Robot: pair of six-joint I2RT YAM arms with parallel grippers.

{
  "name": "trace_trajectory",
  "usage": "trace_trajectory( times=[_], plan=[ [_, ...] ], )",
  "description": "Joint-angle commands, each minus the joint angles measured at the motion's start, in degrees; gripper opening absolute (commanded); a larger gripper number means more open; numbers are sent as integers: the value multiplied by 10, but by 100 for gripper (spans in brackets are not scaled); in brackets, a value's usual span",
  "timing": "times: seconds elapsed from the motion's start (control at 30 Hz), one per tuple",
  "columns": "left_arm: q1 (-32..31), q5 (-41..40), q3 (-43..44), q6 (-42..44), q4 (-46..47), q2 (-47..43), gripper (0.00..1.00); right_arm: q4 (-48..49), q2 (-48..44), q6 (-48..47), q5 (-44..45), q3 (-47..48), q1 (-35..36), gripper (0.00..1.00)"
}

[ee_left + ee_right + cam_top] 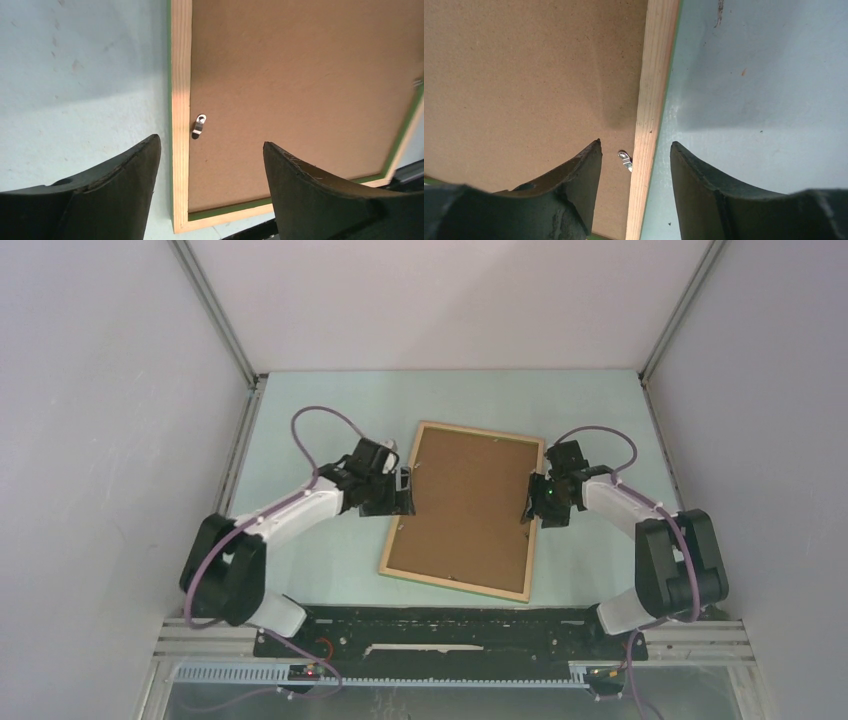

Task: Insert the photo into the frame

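The frame (455, 587) lies flat on the pale table, its natural wood face up. A plain brown board (465, 505) fills its opening. The photo is hidden. My left gripper (404, 492) is open and empty, high over the frame's left rail (181, 100), one finger on each side of it (210, 141). A small metal tab (199, 125) sits at the rail's inner edge on the board (300, 90). My right gripper (533, 502) is open and empty, straddling the right rail (656, 75) from above (635, 143), with another metal tab (625, 160) between its fingers.
A green strip (230, 209) shows between the board and the frame's near rail. The black arm mount (450, 625) runs along the table's near edge. White enclosure walls stand at the left, right and back of the table (320, 420).
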Motion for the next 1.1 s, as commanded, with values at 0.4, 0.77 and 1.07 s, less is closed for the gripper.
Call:
trace_trajectory(
  times=[0.4,0.77,1.07],
  plan=[
    [-37,-44,86,38,-100,122,50,18,18,-10,-49,7,5,54],
    [-36,-49,111,58,-109,158,31,19,25,-14,-52,6,8,51],
    [-35,-49,115,60,-102,182,24,16,29,-13,-49,10,17,50]
  ],
)
